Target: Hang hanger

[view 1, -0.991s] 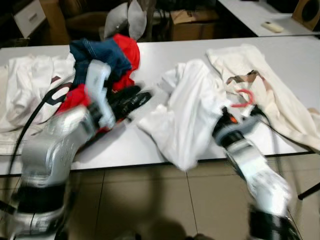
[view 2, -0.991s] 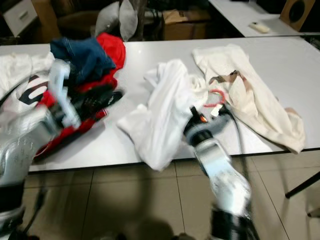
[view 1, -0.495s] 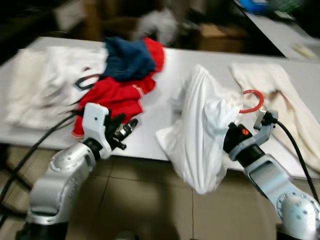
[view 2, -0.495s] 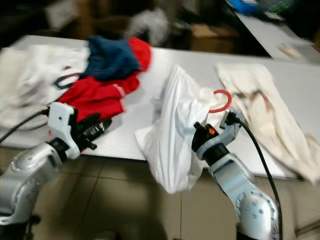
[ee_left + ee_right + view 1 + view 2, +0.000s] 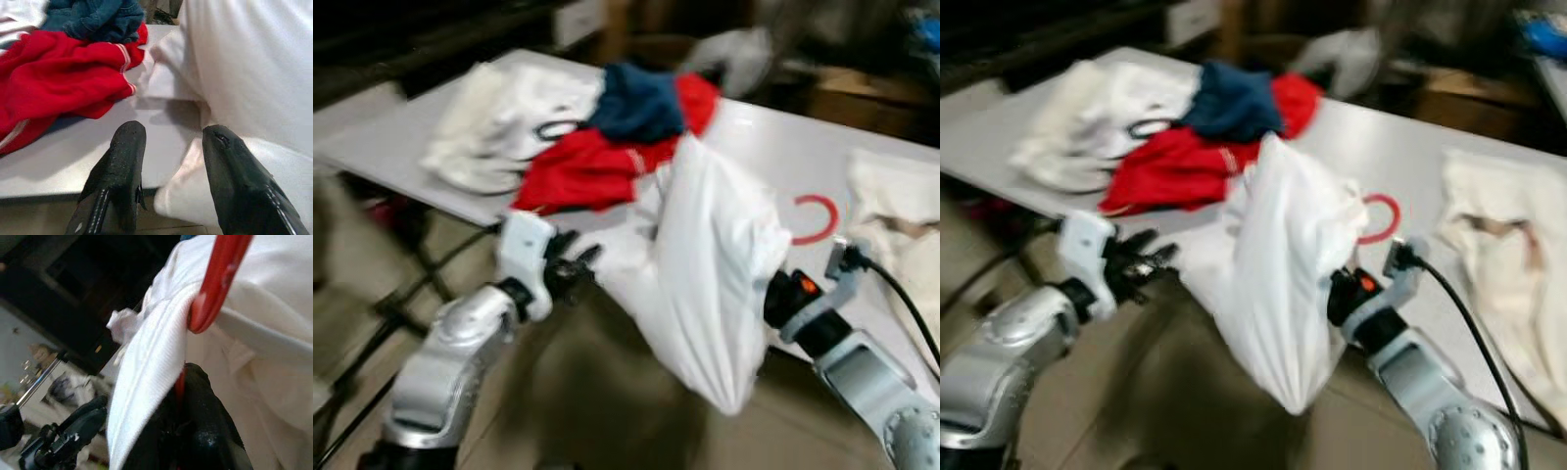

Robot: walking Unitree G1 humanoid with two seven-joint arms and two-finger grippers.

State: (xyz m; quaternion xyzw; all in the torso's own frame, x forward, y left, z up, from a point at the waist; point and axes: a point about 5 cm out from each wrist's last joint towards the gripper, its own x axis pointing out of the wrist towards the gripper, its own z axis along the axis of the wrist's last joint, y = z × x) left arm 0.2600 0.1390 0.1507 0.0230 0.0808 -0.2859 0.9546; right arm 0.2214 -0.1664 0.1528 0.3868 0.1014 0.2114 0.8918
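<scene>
Change since earlier: our view has swung, so the table now runs off at a slant; the white garment (image 5: 720, 284) we carry hangs lower off the table edge than it did half a second ago, and our left arm has moved down to in front of the table.
Right gripper: our right gripper (image 5: 188, 404) is pinched on the red hanger (image 5: 215, 284) through the garment's collar.
Hanger: we see its red hook (image 5: 815, 217) curving out behind the garment's top, above the table (image 5: 773, 147).
Garment: it hangs from the hanger as a full white bundle, its bottom past the table edge.
Left gripper: our left gripper (image 5: 171, 147) is spread, holding nothing, just beside the garment's lower fold at the table edge.
Table: we see a red garment (image 5: 582, 168) with a blue one (image 5: 641, 98) on it, a white pile (image 5: 504, 122) beyond, and a cream garment (image 5: 1498, 255) at our right.
</scene>
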